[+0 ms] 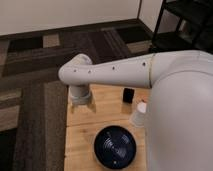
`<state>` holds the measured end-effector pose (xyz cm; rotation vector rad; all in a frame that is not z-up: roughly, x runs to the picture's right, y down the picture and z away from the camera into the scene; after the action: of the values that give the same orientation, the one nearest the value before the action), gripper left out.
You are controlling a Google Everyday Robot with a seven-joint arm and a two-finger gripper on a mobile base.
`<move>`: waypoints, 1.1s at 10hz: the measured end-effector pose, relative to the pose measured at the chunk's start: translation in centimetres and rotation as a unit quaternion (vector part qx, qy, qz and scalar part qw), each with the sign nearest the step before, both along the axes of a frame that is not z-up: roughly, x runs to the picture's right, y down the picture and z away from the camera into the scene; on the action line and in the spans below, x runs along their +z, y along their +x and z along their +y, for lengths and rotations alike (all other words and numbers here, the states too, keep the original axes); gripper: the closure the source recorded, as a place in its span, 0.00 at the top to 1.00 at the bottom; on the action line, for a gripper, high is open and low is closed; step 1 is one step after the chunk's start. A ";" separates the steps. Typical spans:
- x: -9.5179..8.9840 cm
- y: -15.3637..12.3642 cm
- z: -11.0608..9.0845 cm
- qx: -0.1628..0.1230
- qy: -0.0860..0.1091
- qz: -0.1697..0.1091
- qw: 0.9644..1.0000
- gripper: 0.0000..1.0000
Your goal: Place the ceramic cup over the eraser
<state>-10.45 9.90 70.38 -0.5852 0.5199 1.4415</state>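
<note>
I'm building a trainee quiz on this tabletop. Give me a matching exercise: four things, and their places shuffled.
1 small white ceramic cup
2 small black rectangular eraser
3 wide dark blue ribbed bowl
4 two-finger gripper

A nearest the camera
B open, over the left part of the wooden table
C farthest back on the table
D partly behind the big white arm

Pairs: 1-D, 2-C, 3-A, 4-B
</note>
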 end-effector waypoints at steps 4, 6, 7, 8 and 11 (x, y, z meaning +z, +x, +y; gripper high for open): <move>-0.2 0.6 -0.1 0.004 0.003 0.007 1.000 0.65; -0.3 1.7 -0.3 0.011 0.006 0.014 1.000 0.65; -0.3 2.5 -0.6 0.016 0.010 0.016 1.000 0.65; -0.4 3.1 -0.8 0.018 0.013 0.018 1.000 0.65; -1.3 7.3 -2.0 0.025 0.027 0.038 0.999 0.65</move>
<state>-3.20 7.88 69.07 -0.5045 0.5268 1.5249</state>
